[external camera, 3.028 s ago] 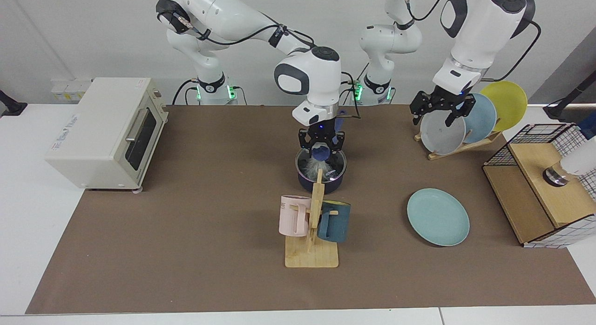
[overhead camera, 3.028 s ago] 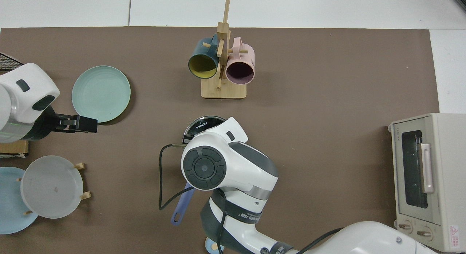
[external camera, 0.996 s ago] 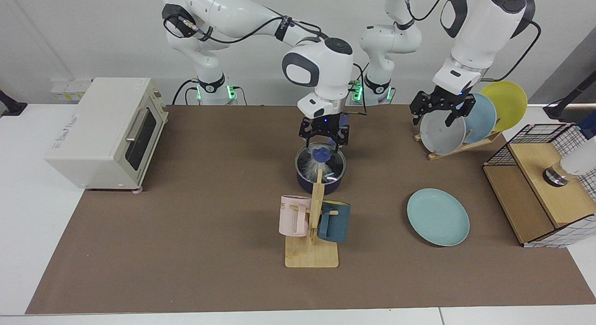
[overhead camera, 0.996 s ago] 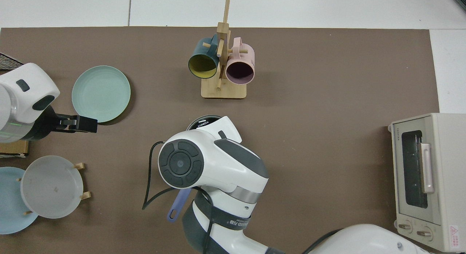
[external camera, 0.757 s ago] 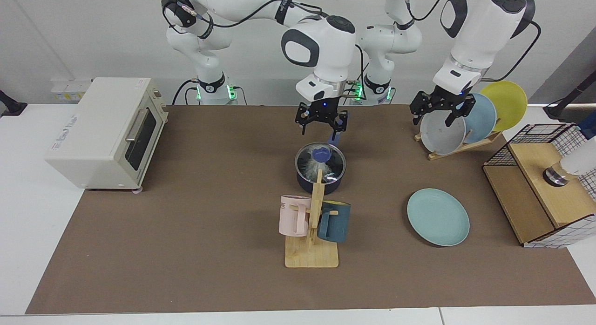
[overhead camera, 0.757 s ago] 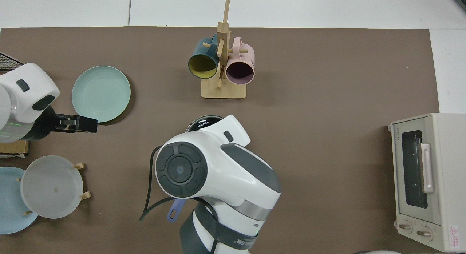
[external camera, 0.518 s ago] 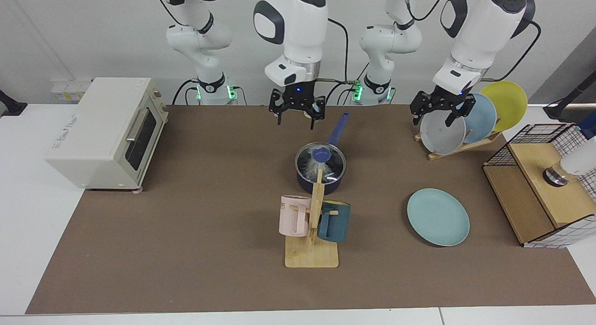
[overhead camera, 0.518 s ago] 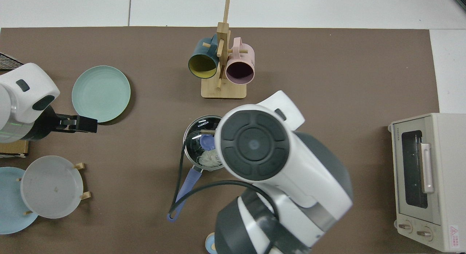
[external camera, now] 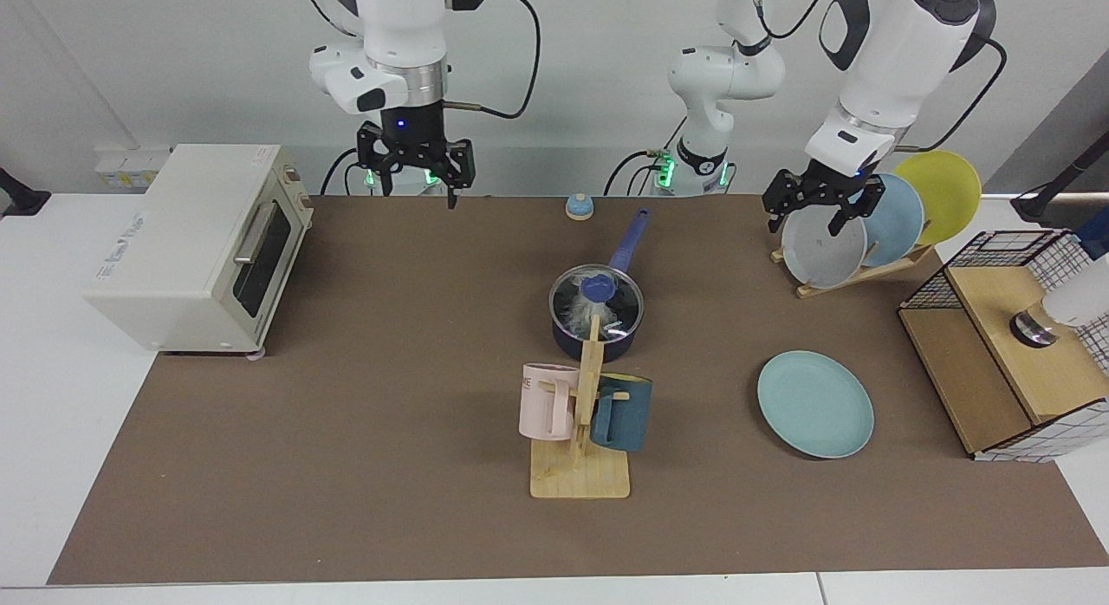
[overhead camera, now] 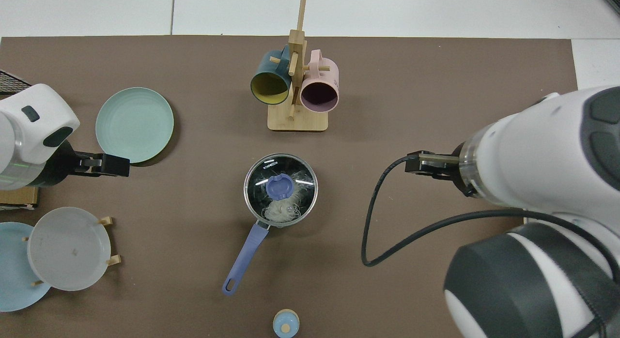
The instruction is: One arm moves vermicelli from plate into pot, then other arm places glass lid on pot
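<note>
The glass lid (external camera: 598,298) with its blue knob sits on the dark pot (external camera: 620,345) at mid-table. From above, the lid (overhead camera: 281,182) covers the pot. The vermicelli (overhead camera: 284,210) shows through the glass as a whitish bundle inside. The pot's blue-purple handle (overhead camera: 246,254) points toward the robots. The pale teal plate (external camera: 815,404) lies bare toward the left arm's side. My right gripper (external camera: 416,191) hangs open and holds nothing, high at the table's back edge near the oven. My left gripper (external camera: 806,224) waits open over the grey plate in the rack.
A toaster oven (external camera: 197,241) stands on the right arm's side. A wooden mug rack (external camera: 579,466) with a pink and a dark blue mug stands just in front of the pot. A plate rack (external camera: 866,267), a wire basket (external camera: 1014,267) and a small blue-capped object (external camera: 579,206) are nearby.
The right gripper let go of the lid's knob, rose, and swung back toward the oven side. The lid stays on the pot. The left arm has not moved.
</note>
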Motion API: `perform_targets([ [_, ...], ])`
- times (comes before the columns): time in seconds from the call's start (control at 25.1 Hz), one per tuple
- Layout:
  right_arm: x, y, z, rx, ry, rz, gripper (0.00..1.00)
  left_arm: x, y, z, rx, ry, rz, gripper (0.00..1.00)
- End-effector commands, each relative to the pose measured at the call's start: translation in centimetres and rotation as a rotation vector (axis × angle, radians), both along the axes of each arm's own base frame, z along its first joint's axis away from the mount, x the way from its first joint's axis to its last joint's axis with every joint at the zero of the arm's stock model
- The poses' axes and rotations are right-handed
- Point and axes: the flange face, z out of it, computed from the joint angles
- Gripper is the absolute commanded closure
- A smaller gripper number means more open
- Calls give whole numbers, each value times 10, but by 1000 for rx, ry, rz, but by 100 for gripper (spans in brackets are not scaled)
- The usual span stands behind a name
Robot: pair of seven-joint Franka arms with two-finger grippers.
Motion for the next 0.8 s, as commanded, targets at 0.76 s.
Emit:
perform_targets([
  [0.76,17,-85,-9,73,37,78,0,-4,1,5,-11,2,-12,0],
])
